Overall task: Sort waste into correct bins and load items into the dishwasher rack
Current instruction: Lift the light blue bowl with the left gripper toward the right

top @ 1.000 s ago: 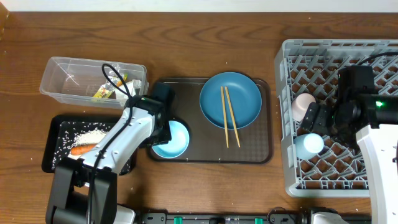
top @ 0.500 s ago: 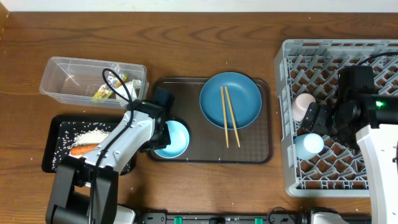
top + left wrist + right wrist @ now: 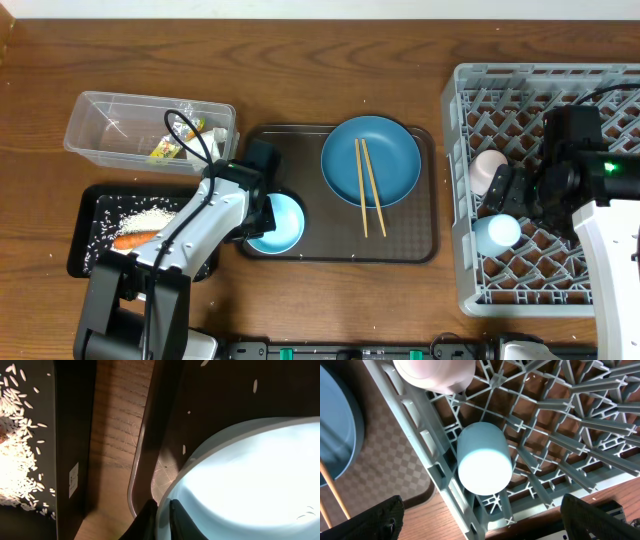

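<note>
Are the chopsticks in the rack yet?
Not yet. The chopsticks lie on the blue plate, outside the grey rack.

Two chopsticks [image 3: 362, 185], two cups [image 3: 497, 232], two bins [image 3: 100, 125], one plate [image 3: 395, 160], one bowl [image 3: 285, 225], one carrot [image 3: 130, 241], one rack [image 3: 470, 90]

The left arm [image 3: 185, 230] reached from the near edge of the desk up and to the right, its white links slanting and its wrist bent downward. The left hand [image 3: 161, 512] pointed down, its two fingers [image 3: 147, 520] drawn close together and pinching the rim of the light blue bowl [image 3: 250, 480]. The right arm [image 3: 605, 225] stood at the far right. The right hand [image 3: 508, 192] faced down with its black fingertips [image 3: 375, 520] spread wide apart, gripping nothing.
</note>
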Motion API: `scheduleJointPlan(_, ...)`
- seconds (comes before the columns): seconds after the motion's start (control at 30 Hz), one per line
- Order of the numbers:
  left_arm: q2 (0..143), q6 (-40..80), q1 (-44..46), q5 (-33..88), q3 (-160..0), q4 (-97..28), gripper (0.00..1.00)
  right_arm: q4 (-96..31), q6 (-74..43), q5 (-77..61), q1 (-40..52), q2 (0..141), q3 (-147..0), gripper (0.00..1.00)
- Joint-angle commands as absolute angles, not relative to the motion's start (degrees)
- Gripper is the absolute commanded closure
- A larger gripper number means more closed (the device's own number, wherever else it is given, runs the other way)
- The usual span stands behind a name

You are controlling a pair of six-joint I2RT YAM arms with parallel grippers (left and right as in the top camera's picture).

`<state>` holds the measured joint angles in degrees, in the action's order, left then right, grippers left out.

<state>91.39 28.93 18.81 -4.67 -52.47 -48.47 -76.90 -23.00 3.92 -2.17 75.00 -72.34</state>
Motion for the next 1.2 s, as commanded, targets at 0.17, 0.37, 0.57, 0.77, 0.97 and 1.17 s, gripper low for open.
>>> scheduleJointPlan(0.17,91.33,29.47,18.55,-4.97,-52.16,-48.51,0.94,-76.95,-23.11,4.49,-2.28,74.89,-73.28,0.01)
scheduleJointPlan(0.37,91.29,29.41,18.55,-4.99,-52.69,-48.27,0.94,-76.95,-23.11,4.49,-2.28,74.89,-73.28,0.01)
scheduleJointPlan(0.57,90.91,28.77,18.55,-4.97,-56.29,-48.58,0.94,-76.95,-23.11,4.49,-2.28,74.89,-73.28,0.01)
scheduleJointPlan(0.77,88.68,28.14,18.55,-4.97,-59.44,-49.17,0.94,-76.95,-23.11,4.49,-2.28,74.89,-73.28,0.01)
scheduleJointPlan(0.97,83.68,28.18,18.55,-4.86,-61.67,-48.53,0.94,-76.95,-23.11,4.49,-2.28,74.89,-73.28,0.01)
scheduleJointPlan(1.17,78.26,27.90,18.55,5.63,-61.87,-40.25,0.94,-76.95,-23.11,4.49,-2.28,74.89,-73.28,0.01)
